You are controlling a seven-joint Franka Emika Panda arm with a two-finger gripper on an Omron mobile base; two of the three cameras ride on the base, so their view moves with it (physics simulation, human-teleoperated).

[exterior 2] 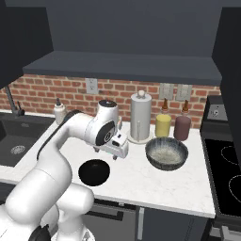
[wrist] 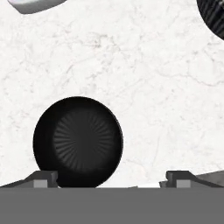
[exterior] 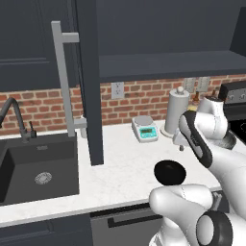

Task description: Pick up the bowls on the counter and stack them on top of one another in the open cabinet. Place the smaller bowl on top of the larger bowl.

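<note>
The smaller bowl (exterior 2: 94, 172) sits upright on the white counter (exterior 2: 155, 186) near its front edge, at about 7 o'clock from the gripper (exterior 2: 114, 153), which hangs above the stone. In the hand view this black bowl (wrist: 78, 141) lies just above the gap, nearer the left fingertip (wrist: 41, 178); the jaws stand wide apart, holding nothing. The larger bowl (exterior 2: 166, 153) rests at 3 o'clock from the gripper, before two bottles (exterior 2: 172, 124). The open cabinet (exterior 2: 122, 66) shelf hangs at 12 o'clock.
</note>
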